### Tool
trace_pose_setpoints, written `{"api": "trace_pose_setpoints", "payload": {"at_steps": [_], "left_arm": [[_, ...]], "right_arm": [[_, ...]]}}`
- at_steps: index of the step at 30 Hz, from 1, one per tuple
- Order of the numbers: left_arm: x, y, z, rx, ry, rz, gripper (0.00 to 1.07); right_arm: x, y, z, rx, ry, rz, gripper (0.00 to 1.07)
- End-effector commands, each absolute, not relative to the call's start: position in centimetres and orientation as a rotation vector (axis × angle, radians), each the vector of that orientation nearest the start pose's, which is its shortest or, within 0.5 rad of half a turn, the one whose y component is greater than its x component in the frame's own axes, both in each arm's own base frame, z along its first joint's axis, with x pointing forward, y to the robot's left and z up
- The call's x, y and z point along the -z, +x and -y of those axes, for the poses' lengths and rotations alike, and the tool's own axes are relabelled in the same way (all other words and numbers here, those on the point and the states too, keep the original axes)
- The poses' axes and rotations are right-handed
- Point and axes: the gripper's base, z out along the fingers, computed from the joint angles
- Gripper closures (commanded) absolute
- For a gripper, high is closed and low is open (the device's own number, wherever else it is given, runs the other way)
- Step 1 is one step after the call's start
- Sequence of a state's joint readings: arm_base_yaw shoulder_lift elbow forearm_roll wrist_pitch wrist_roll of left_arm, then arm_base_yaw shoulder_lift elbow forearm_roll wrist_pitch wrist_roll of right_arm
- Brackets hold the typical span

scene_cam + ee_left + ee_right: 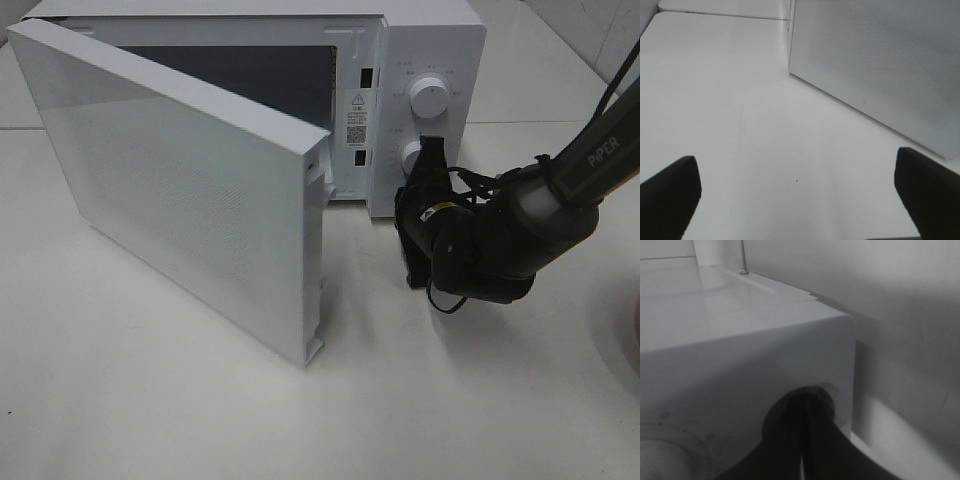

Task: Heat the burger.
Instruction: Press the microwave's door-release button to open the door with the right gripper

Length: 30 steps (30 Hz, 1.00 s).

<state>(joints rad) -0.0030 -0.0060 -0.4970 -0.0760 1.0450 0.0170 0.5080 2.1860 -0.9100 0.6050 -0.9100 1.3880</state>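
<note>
Clenched, with its fingers pressed flat together, the right gripper (432, 152) meets the lower knob (409, 156) of the white microwave (440, 35), just under the upper knob (430, 97). The microwave's door (180, 190) stands partly open over the white table (150, 410). The left gripper (797, 200) hangs released above the tabletop near the door's outer face, grasping nothing. Where the burger sits cannot be told, since the door hides most of the cavity
</note>
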Motion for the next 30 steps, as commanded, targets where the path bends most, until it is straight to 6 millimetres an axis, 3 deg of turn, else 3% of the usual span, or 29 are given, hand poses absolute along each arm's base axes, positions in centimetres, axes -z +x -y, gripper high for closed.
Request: {"api": "trace_pose_setpoints", "payload": {"at_steps": [1, 16, 30], "left_arm": [[-27.8, -0.8, 0.6, 0.083, 0.022, -1.993, 0.09], [-27.8, -0.8, 0.6, 0.083, 0.022, -1.993, 0.09], [-27.8, -0.8, 0.6, 0.083, 0.022, -1.993, 0.09]], "right_arm": [[-10.4, 37.9, -14.8, -1.163, 1.345, -1.33, 1.07], [-10.6, 37.6, -15.0, -1.13, 1.361, -1.413, 1.07], [-10.1, 35.4, -14.3, -1.082, 1.373, -1.517, 1.07]]}}
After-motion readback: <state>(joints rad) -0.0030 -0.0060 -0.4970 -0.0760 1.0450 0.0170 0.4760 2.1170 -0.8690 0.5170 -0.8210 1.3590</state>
